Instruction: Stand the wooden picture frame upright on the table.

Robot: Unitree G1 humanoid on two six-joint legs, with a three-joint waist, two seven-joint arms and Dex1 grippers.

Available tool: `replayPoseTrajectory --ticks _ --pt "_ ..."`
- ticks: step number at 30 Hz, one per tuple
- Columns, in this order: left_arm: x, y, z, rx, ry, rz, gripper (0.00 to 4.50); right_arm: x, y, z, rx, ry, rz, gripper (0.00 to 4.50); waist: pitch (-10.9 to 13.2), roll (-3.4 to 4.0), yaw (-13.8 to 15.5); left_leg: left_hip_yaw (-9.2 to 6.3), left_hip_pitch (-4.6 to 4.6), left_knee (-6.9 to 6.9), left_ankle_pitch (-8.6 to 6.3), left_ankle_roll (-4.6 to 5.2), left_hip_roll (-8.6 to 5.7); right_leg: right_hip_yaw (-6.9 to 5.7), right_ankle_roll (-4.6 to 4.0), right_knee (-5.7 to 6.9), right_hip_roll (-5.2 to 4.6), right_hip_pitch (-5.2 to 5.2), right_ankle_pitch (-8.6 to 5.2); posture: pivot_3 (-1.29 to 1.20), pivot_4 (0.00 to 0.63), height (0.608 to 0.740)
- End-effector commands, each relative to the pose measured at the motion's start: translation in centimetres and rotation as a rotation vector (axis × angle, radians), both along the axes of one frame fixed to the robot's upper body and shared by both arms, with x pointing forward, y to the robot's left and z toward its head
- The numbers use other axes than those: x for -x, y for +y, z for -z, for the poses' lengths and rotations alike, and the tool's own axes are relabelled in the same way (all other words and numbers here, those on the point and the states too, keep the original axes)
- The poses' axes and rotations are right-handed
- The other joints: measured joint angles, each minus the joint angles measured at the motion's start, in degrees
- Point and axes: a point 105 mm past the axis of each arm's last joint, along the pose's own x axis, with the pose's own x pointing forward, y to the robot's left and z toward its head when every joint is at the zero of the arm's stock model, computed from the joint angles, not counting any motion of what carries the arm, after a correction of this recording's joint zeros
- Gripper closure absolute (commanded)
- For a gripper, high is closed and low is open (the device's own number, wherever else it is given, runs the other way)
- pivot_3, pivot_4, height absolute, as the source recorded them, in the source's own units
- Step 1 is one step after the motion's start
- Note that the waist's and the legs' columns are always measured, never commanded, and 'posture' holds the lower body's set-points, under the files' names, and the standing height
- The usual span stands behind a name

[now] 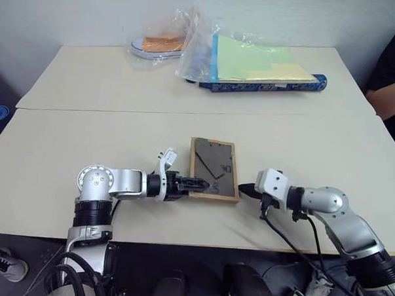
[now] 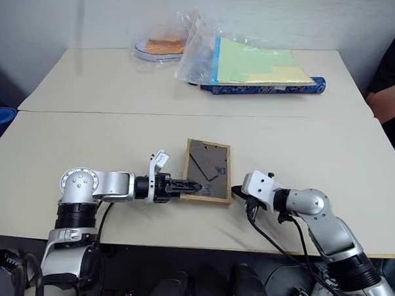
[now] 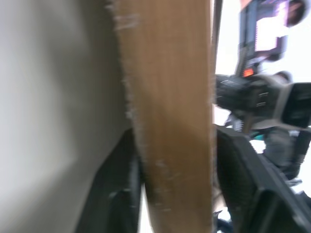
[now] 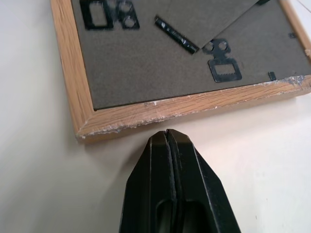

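Wood and dark backing face up: the wooden picture frame [image 1: 213, 169] lies flat, back side up, on the near half of the cream surface [image 1: 86, 146], just this side of the seam line that crosses it. Its grey easel stand is folded flat against the back.

The left claw [image 1: 200, 184] reaches in from the frame's left side, and its fingers [image 3: 245, 179] sit one on each side of the light wood border, narrowed around that edge and apparently gripping it. The right claw [image 4: 167, 138] rests close beside the frame's right edge, its two black fingers pressed together with nothing between them and a small gap to the wood.

At the far end of the surface lie green and yellow folders [image 1: 259, 63] in clear plastic.
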Motion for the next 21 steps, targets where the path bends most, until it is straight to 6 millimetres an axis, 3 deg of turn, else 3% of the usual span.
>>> replayPoseTrajectory --ticks 1,5,12,16,21 --pt "-0.5 1.3 0.9 -0.049 -0.061 -0.098 3.20 0.2 -0.7 -2.6 -0.119 -0.012 -0.012 3.86 0.0 0.00 -0.1 0.01 0.02 0.00 0.00 0.00 0.00 0.01 0.00 0.00 0.00 0.00 0.00 0.00 0.150 0.740" --pt "-1.2 2.4 -0.5 -0.119 -0.497 -0.085 3.20 1.0 0.3 -6.7 -0.349 0.040 -0.131 2.48 0.0 -0.01 -0.9 0.02 0.05 -0.05 0.04 -0.12 0.07 0.02 0.00 0.01 0.08 0.00 0.00 0.00 0.150 0.740" --pt "-0.6 2.2 -0.4 -0.133 -0.719 0.029 3.20 -0.8 2.5 -8.3 -0.434 0.136 -0.117 0.05 0.0 0.03 -1.3 0.02 0.30 -0.13 0.07 -0.18 0.17 0.08 -0.01 -0.03 0.14 0.27 0.00 0.00 0.150 0.740" --pt "-0.3 1.9 -0.2 -0.130 -0.734 0.049 3.20 -1.3 3.9 -8.2 -0.441 0.167 -0.137 0.05 0.0 0.03 -1.2 0.00 0.04 -0.12 0.01 -0.06 0.14 0.10 -0.01 -0.06 0.05 0.01 0.00 0.00 0.150 0.740" --pt "-0.4 2.0 0.0 -0.142 -0.716 0.047 3.20 0.5 6.1 -8.9 -0.464 0.177 -0.290 0.05 0.0 0.02 -1.3 0.00 0.04 -0.11 0.00 -0.02 0.14 0.10 0.00 -0.04 0.04 0.01 0.00 0.00 0.150 0.740"
